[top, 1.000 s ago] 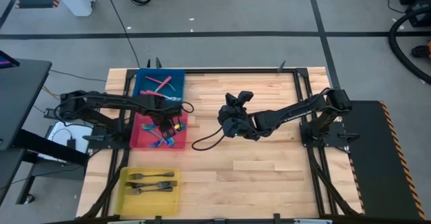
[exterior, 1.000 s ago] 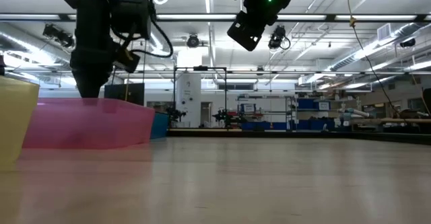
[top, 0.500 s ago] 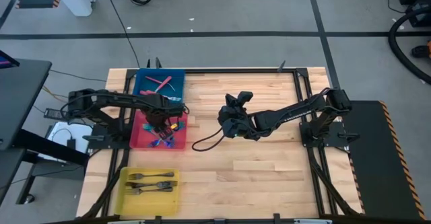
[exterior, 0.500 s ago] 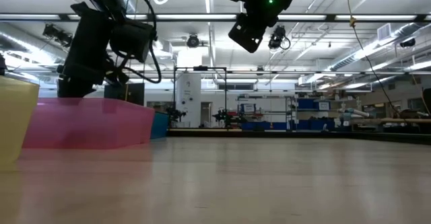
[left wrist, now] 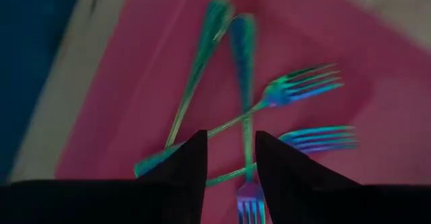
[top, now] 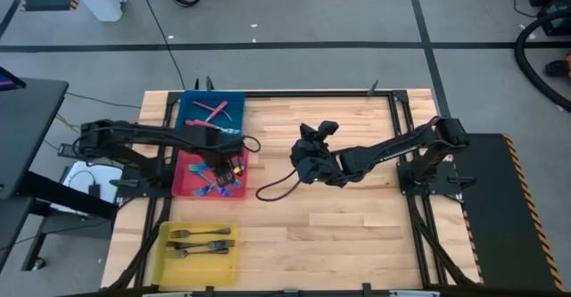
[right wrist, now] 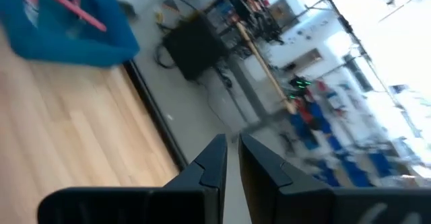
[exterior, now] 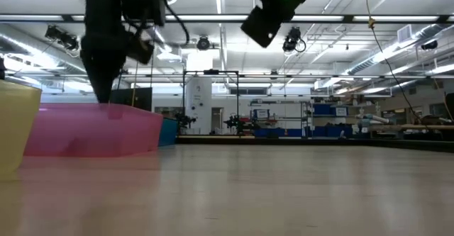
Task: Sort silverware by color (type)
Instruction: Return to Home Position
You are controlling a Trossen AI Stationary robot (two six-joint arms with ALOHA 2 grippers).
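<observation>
My left gripper hangs over the pink tray, fingers open and pointing down. Below it, several forks with teal-blue handles lie crossed on the tray floor; one runs under the gap between the fingers without touching them. Red-handled forks lie in the blue tray. Dark metal forks lie in the yellow tray. My right gripper waits raised over the table's middle, shut.
The three trays stand in a row along the table's left side: blue at the far end, pink in the middle, yellow nearest. A dark cable hangs in a loop from the right arm above the wood. Bare wood lies to the right and near.
My left gripper dipped toward the pink tray and tipped sideways half a second ago. It has since risen a little and straightened, so its fingers point straight down over the tray again.
</observation>
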